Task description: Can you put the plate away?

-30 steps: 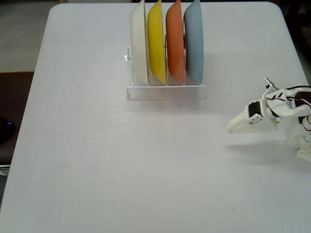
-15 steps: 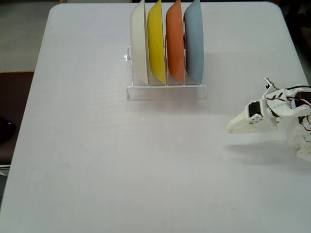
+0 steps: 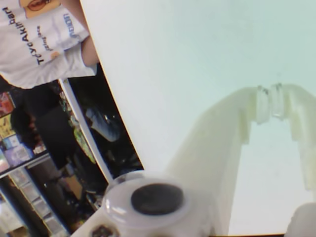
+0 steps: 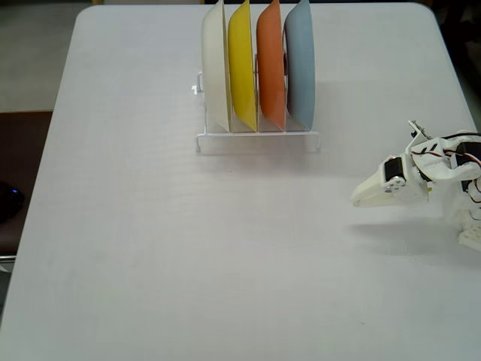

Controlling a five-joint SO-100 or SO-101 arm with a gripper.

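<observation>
White table [image 4: 150, 248]: plate [image 4: 301, 64] upright in rack [image 4: 255, 139], rightmost slot; gripper [image 4: 356, 198] right of rack, fingertips together, empty.

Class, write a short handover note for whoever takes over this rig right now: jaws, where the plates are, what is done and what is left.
Gripper: shut and empty, tips together in the wrist view, low over the table at the right of the fixed view.
Blue plate: upright in the rack, rightmost slot, beside the orange plate, yellow plate and white plate.
Done: the plate looks put away; no plate lies loose on the table.
Left: seemingly nothing; check that it sits securely.
</observation>
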